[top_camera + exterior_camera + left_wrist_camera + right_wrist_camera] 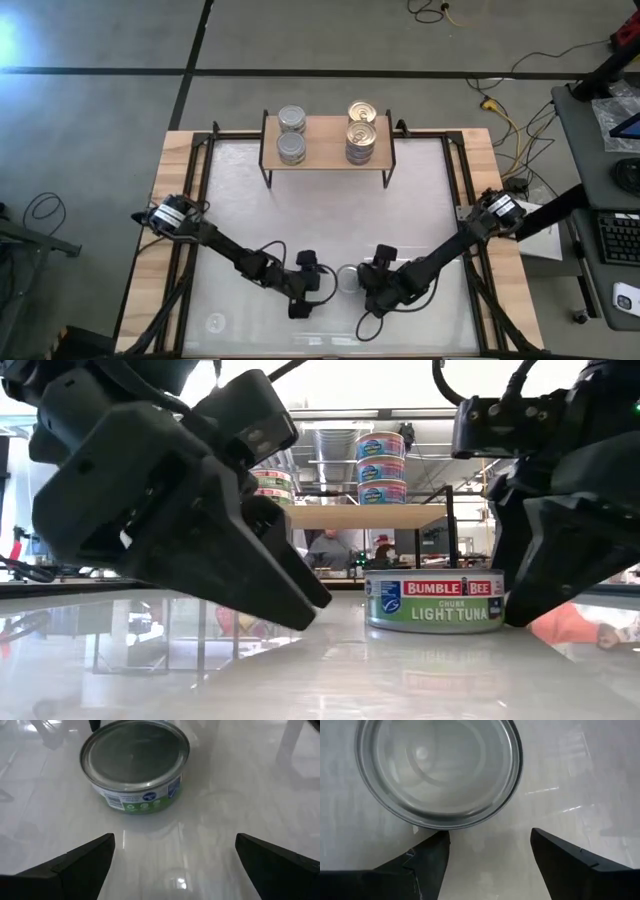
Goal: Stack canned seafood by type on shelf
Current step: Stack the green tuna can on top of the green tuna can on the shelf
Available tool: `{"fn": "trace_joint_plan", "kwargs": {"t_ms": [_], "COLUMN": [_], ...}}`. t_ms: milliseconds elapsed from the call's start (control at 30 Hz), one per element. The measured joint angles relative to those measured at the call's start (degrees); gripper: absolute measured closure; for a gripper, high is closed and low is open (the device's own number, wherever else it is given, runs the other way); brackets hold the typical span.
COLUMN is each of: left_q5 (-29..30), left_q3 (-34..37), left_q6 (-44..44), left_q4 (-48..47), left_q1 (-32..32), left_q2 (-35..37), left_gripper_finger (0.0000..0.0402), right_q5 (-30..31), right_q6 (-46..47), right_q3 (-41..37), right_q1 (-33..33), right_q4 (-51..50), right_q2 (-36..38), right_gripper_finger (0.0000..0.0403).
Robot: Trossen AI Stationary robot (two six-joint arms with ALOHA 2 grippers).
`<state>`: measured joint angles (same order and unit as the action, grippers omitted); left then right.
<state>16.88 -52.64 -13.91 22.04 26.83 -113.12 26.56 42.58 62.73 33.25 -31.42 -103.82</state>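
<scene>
Tin [347, 277] upright on surface [420, 210] between both grippers, far from shelf [325, 150] | rigid, smooth-walled, likely slippery, moderately heavy | best pinched across its side | left fingers [80, 865] spread, empty | right fingers [420, 865] parted, beside tin.

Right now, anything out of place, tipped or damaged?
Nothing damaged or tipped. One silver-topped round metal tuna tin stands upright on the white table, off the small wood-topped black-legged shelf, between both end effectors.

Grey concrete floor [100, 110] — black tape lines [300, 72], yellow cable [500, 110].
</scene>
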Motion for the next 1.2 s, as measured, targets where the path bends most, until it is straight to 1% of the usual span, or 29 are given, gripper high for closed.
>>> {"fn": "trace_joint_plan", "kwargs": {"t_ms": [100,233,333,500,633,800,900,967,1067,1200], "left_q5": [-0.33,-0.44,-0.9,-4.29,-4.48,-8.26,-12.94,-14.3,-14.47,-14.27], "left_q3": [0.11,0.15,0.15,0.15,0.15,0.15,0.15,0.15,0.15,0.15], "left_q6": [1.98,6.5,6.35,5.73,6.4,6.0,5.43,4.63,5.4,5.97], "left_q4": [-1.98,-2.28,-2.46,-2.14,-2.07,-2.44,-3.11,-3.09,-3.2,-3.65], "left_q1": [-0.11,-0.11,-0.13,-1.02,-1.3,-2.58,-3.87,-4.49,-4.59,-4.95], "left_q2": [0.65,1.23,1.31,1.29,1.27,1.26,1.25,1.25,1.25,1.25], "left_gripper_finger": [0.0003,0.0003,0.0003,0.0003,0.0003,0.0003,0.0003,0.0004,0.0015,0.0056], "right_q5": [0.03,0.12,0.07,0.07,0.03,-0.02,-0.02,-0.01,0.01,0.04], "right_q6": [-0.19,-0.01,0.9,0.98,1.59,1.73,1.76,1.76,1.76,1.76], "right_q3": [-0.06,-0.12,-0.12,-0.14,-0.14,-0.14,-0.14,-0.14,-0.14,-0.14], "right_q1": [-0.5,-0.52,-0.52,-0.54,-0.52,-0.52,-0.52,-0.53,-0.54,-0.57], "right_q4": [0.02,0.02,0.0,0.04,0.13,0.26,0.3,0.33,0.33,0.25], "right_q2": [0.01,0.01,0.01,0.01,0.01,0.01,0.01,0.01,0.01,0.01], "right_gripper_finger": [0.0132,0.0126,0.0122,0.0119,0.0126,0.0138,0.0143,0.0146,0.0149,0.0145]}}
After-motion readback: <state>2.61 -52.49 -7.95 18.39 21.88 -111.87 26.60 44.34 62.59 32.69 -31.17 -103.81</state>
